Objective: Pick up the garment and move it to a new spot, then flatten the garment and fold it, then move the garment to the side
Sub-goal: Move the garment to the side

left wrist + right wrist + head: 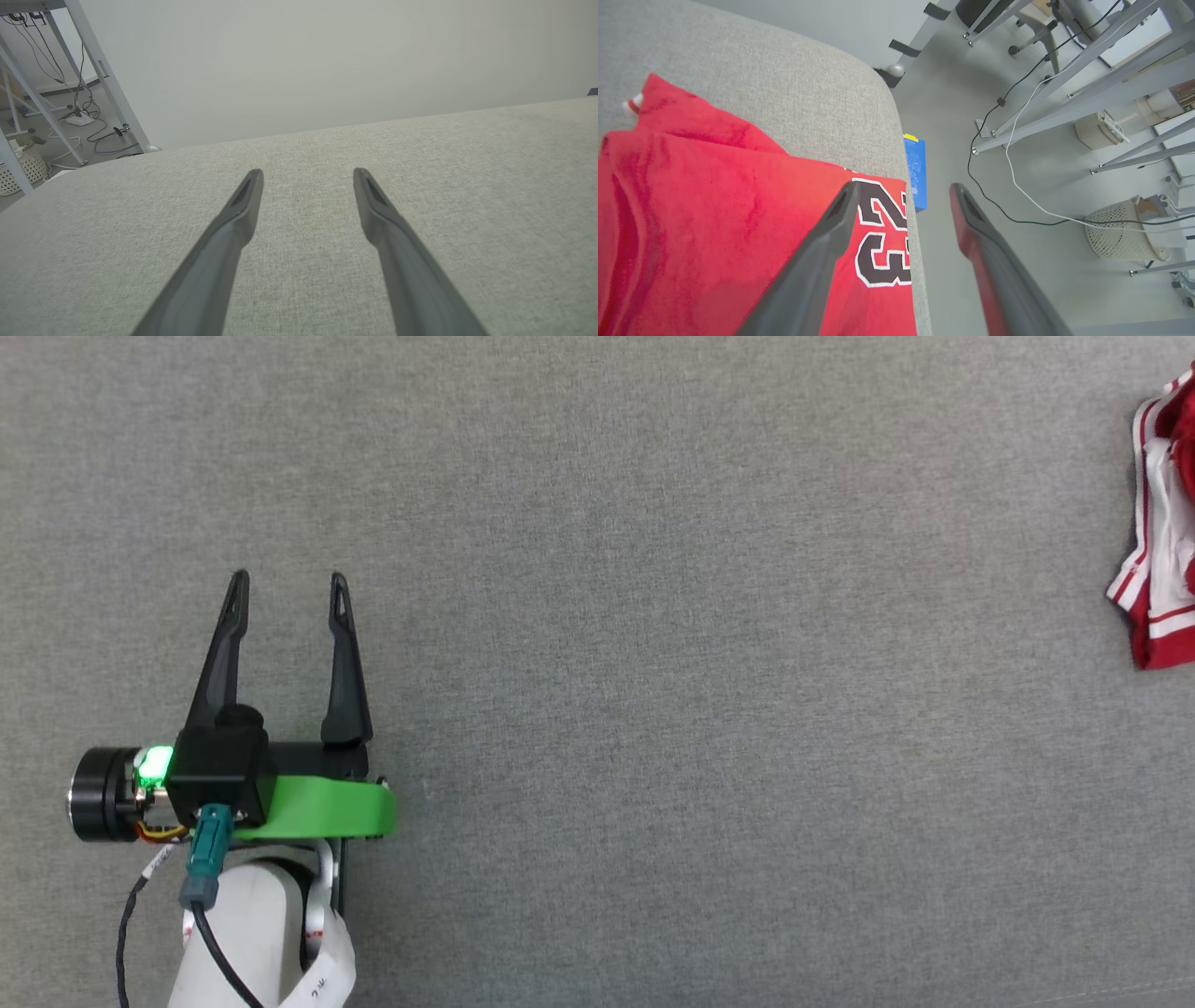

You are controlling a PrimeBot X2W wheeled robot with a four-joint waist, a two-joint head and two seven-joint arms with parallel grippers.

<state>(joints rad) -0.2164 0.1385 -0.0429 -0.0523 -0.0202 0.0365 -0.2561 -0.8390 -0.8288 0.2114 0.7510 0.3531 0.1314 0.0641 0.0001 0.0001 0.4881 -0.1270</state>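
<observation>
The shirt (1162,551) lies bunched at the right edge of the head view on the grey surface (653,616), well apart from the left gripper (289,579), whose jaws stand open over bare fabric at lower left. In the right wrist view, the right gripper (903,186) hangs over the shirt's numbered part near the surface's edge, jaws apart and holding nothing.
</observation>
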